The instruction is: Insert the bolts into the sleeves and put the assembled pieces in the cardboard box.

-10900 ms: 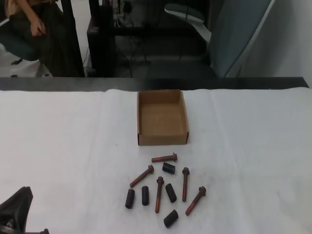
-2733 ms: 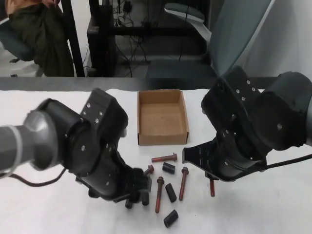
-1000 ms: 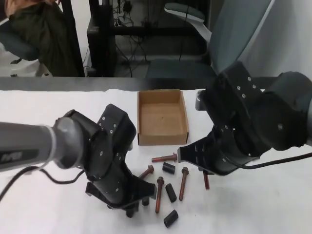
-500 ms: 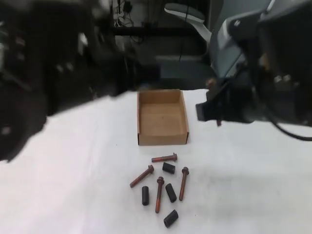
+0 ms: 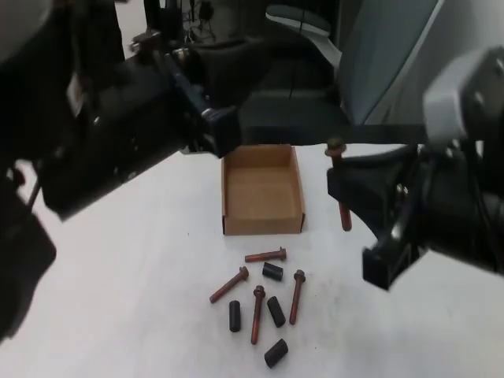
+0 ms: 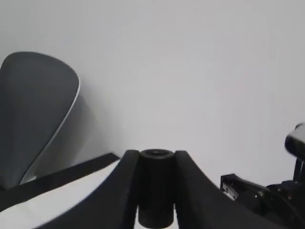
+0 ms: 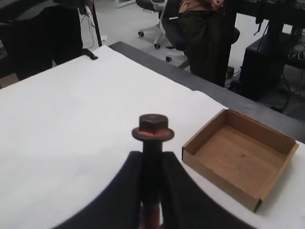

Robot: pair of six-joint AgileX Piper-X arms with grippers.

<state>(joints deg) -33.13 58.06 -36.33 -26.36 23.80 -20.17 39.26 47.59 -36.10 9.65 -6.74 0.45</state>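
Coppery metal bolts (image 5: 264, 255); matt cardboard box (image 5: 262, 224)

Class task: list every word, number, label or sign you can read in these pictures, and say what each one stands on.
None can be read.
The cardboard box has plain walls. The loose bolts and sleeves on the bench show no marks, nor do the bolt in the right gripper or the sleeve in the left gripper.

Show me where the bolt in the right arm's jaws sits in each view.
High view: bolt right of the box, held off the bench.
Right wrist view: bolt between the jaws, head past their tips, box beyond.
Left wrist view: a sleeve in that arm's jaws, wall behind.
Shared landmark: the box.
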